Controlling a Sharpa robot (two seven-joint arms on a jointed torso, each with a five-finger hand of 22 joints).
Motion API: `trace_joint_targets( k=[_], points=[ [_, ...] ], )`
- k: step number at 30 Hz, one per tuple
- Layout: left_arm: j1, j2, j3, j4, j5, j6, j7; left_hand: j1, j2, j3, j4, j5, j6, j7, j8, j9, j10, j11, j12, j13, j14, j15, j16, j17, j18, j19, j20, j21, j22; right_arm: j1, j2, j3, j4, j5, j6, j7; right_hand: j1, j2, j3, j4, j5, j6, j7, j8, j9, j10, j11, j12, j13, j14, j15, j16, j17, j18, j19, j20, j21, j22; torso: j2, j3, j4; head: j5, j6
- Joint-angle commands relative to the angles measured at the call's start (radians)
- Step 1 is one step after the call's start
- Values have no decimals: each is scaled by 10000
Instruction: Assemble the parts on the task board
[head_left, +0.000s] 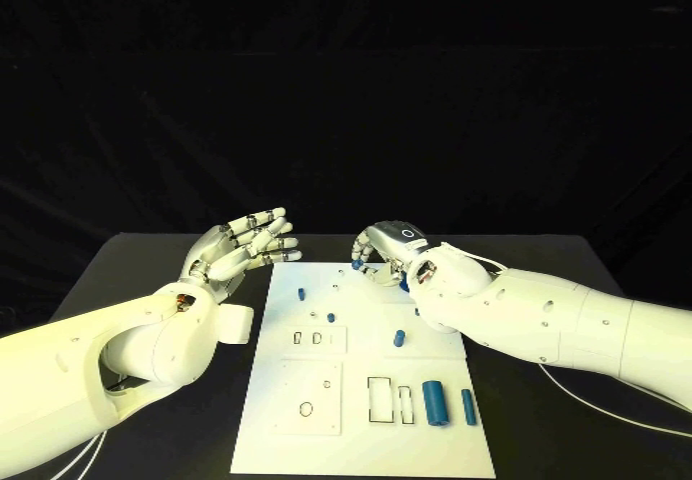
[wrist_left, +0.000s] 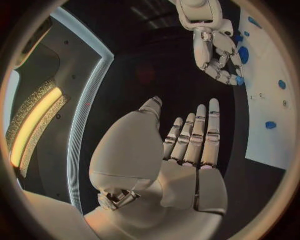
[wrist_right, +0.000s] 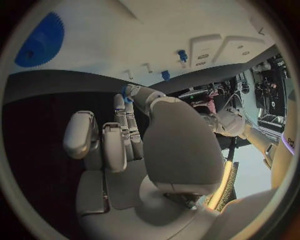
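Nearest us on the task board (head_left: 433, 445), we see two blue cylinders lying side by side at the near right: a thicker one (head_left: 433, 402) and a thinner one (head_left: 469, 407), both with long axes running near-to-far. Just beside them are two rectangular cutouts (head_left: 391, 400).

Mid-board, a short blue peg (head_left: 400, 339) lies with its length also roughly near-to-far, and a small blue peg (head_left: 330, 318) sits close to two little slots (head_left: 307, 339). Farther on, another blue peg (head_left: 302, 295) sits near the left edge.

At the far end, we see the right hand (head_left: 387, 250) curled over the board's far edge, fingertips pinching a small blue part (head_left: 356, 266); we cannot tell which way it points. In the right wrist view a blue gear (wrist_right: 39, 40) lies flat on the board.

The left hand (head_left: 245, 248) hovers off the board's left side over the black table (head_left: 173, 260), fingers straight and spread, holding nothing.
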Motion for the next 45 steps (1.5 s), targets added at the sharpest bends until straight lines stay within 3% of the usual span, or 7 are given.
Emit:
trace_joint_targets(
  k=[1, 17, 34, 45],
  points=[
    [26, 46, 11, -7, 27, 206, 45, 58, 37, -6, -12, -3, 2, 876, 30, 4, -54, -8, -45, -6, -35, 31, 51, 31, 120, 92, 9, 47, 18, -43, 172, 3, -217, 7, -233, -29, -49, 100, 84, -23, 59, -80, 49, 51, 30, -13, 35, -29, 54, 576, -21, 37, 88, -99, -21, -12, 48, -18, -4, -3, -6, 19, -3],
    [47, 117, 12, 37, 27, 188, -1, 66, 41, -2, -15, -3, 2, 880, 30, 4, -65, -4, -47, -7, -46, 34, 58, 41, 115, 79, 10, 46, 16, -301, 834, -8, -988, 89, 181, -23, -80, 72, 105, -48, 51, -135, 72, 37, 61, -47, 55, -32, 56, 578, -4, 56, 106, -95, -42, 1, 40, -24, 14, 5, -27, 94, -72],
    [99, 161, 13, 18, 27, 196, -42, 99, 54, 16, -29, 1, -19, 890, 26, 0, -80, 6, -50, -8, -72, 44, 70, 60, 107, 47, 13, 42, 12, -305, 1174, -9, -1307, -26, 56, -287, -186, -3, 107, -57, 39, -232, 102, 6, 109, -112, 89, -32, 61, 574, 27, 68, 99, -88, -78, 28, 21, -35, 18, 15, -40, 160, -148],
    [119, 213, 13, 16, 27, 201, -60, 117, 61, 27, -35, 3, -20, 893, 26, 0, -81, 9, -50, -8, -82, 46, 76, 69, 104, 34, 15, 40, 11, -305, 1418, -9, -1600, 26, 508, -150, -241, -46, 100, -55, 36, -266, 109, -6, 131, -137, 99, -32, 64, 574, 38, 78, 102, -88, -83, 40, 25, -22, 13, 6, -30, 209, -206]
  ],
)
